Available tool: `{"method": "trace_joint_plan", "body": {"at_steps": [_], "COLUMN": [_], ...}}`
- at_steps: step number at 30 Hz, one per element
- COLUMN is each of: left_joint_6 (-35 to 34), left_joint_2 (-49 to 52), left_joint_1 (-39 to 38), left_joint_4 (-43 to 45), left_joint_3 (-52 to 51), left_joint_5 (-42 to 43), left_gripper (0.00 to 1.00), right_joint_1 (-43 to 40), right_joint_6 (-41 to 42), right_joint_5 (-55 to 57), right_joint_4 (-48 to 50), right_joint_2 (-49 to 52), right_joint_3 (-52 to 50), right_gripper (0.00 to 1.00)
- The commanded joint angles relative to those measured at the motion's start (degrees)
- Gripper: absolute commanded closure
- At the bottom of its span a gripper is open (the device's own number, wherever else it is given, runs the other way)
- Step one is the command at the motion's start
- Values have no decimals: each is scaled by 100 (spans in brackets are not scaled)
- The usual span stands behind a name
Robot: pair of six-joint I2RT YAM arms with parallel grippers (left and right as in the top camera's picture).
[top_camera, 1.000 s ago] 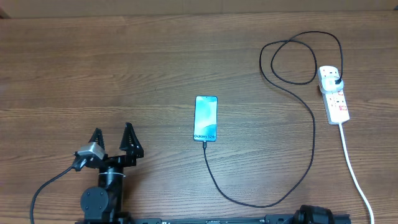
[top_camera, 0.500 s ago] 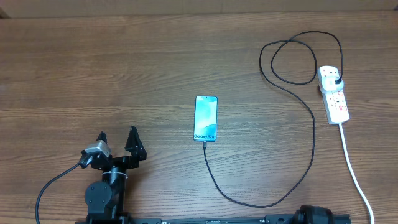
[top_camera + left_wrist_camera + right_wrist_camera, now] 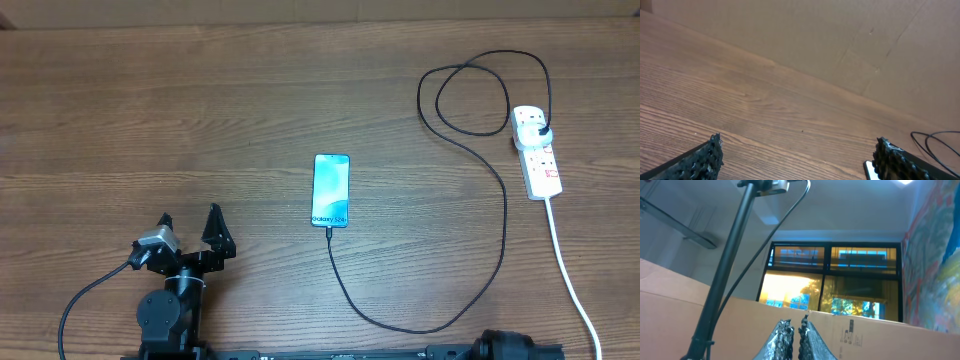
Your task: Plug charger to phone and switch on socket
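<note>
Wooden worktop [image 3: 200,100] carries slim blue-screened phone [image 3: 331,190], thin black charger cable [image 3: 503,215] touching it; left hand [image 3: 187,214] wide, right hand [image 3: 795,322] closed, empty.

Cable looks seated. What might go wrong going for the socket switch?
The thin black charger cable loops across the table beside the white power strip; an arm reaching there might snag it and tug the connector from the slim blue-screened phone. The shut right gripper points upward, so its camera shows no table.

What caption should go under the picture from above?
Lit phone on a wooden table, black charger running from its bottom edge to the white socket, left gripper open near the front.
</note>
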Motion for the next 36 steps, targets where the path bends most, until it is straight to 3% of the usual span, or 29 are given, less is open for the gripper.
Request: {"method": "trace_joint_plan", "body": {"at_steps": [1, 15, 22, 29, 36], "left_joint_6": [153, 153, 153, 153, 435], "left_joint_2": [-44, -57, -50, -50, -50], "left_joint_1": [35, 35, 46, 46, 52], "left_joint_4": [17, 22, 17, 17, 20], "left_joint_3": [-37, -37, -37, -37, -37], "left_joint_5": [63, 63, 63, 63, -17], "left_gripper": [0, 0, 1, 0, 0], "right_joint_1": [162, 199, 195, 195, 142], "right_joint_6": [-68, -74, -920, -966, -964], "right_joint_5": [63, 63, 61, 63, 61], "right_joint_4": [13, 103, 109, 264, 409], "right_joint_2": [-219, -986, -1250, -1298, -1342], "right_joint_3": [-118, -142, -138, 7, 20], "right_gripper": [89, 83, 77, 69, 69]}}
